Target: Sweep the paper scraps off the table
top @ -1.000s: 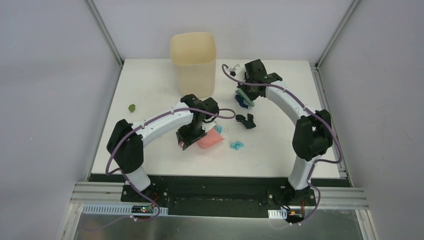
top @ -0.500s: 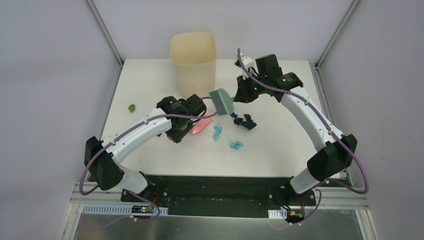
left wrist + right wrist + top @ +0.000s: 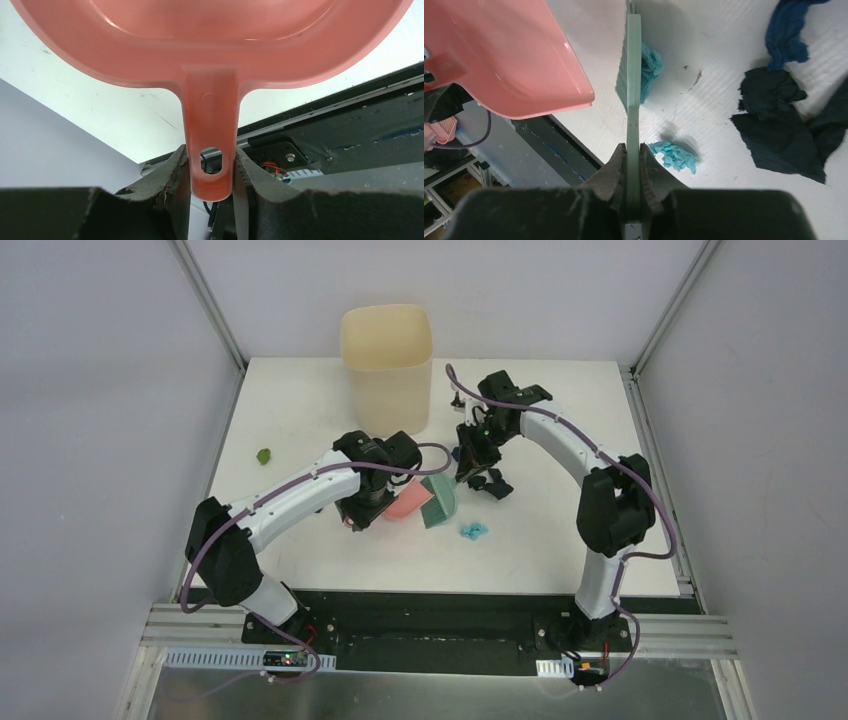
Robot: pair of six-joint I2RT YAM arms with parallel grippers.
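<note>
1. Top external view, count taken from the near edge outward: one light blue scrap [image 3: 473, 531] lies alone closest to the arm bases. One pink dustpan [image 3: 403, 504] and one teal brush [image 3: 438, 503] are held side by side over mid-table. A dark cluster [image 3: 490, 483] of paper lies just beyond them, and one green scrap [image 3: 264, 455] is well apart near the left edge. One cream bin [image 3: 387, 360] stands at the back. The scraps and bin rest on the white table [image 3: 570, 440].
2. Right wrist view refines the paper scraps. A second light blue scrap [image 3: 651, 67] sits against the brush head, on the side away from the dustpan. There is one navy scrap [image 3: 786, 32]. The black scraps [image 3: 784, 125] overlap (count cannot be separated).
3. Left arm: elbow low at the near left, forearm reaching forward and rightward, wrist bent down over the dustpan.
4. Right arm: elbow raised at the right, forearm arcing back and leftward, wrist dropped toward table centre.
5. Left gripper [image 3: 211, 150]: jaws partly apart, clamped on either side of the dustpan's handle, level with the hanging hole. The pan's mouth points away from the wrist.
6. Right gripper [image 3: 633, 150]: jaws pinched tight on the brush's thin handle (seen edge-on). The brush head stands just beside the dustpan's lip, with a narrow gap between.
</note>
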